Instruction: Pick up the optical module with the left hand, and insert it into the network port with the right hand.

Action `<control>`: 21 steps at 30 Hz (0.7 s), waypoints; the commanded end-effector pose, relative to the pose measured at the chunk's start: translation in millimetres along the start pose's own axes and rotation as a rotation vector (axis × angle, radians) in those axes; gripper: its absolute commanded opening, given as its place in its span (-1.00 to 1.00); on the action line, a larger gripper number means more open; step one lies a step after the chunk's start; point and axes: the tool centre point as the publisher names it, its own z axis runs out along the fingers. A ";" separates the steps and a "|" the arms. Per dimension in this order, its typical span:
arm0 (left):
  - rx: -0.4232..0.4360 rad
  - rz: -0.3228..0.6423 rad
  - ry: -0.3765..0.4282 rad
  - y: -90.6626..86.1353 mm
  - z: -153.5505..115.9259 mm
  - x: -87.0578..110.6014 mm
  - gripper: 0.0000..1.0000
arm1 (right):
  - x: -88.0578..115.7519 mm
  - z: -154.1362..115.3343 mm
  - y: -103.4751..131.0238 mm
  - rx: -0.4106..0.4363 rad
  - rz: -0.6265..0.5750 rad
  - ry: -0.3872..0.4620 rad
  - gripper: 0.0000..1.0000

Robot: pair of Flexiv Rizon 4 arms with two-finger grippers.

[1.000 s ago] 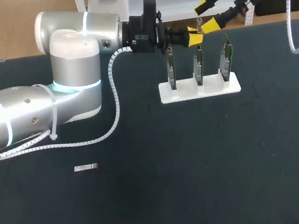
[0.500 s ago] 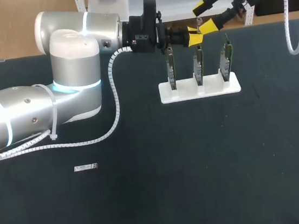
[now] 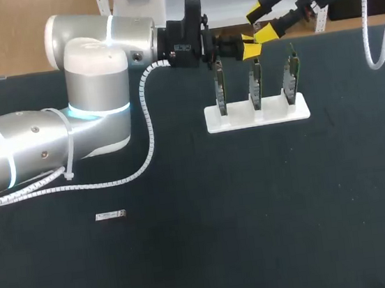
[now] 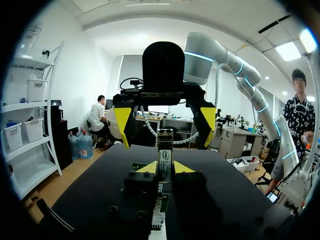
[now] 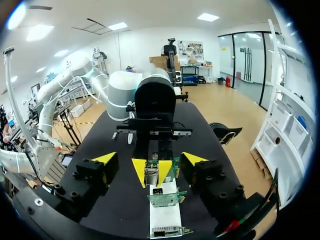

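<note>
Above the rack (image 3: 257,111), your left gripper (image 3: 249,45) is pinching the optical module (image 4: 165,159); your right gripper (image 3: 260,22) is gaping wide. Only overhead and in the right wrist view is a second module (image 3: 110,215) showing

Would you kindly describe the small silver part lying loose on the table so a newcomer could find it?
On the black table, look at the near left area, close to the left arm. The small silver part lies flat there, alone, unlike the green boards standing upright in the white stand.
</note>
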 end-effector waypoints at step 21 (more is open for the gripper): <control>0.002 0.000 0.000 1.9 0.9 0.3 1.00 | 0.2 -4.8 -7.3 0.019 -0.006 0.012 -1.00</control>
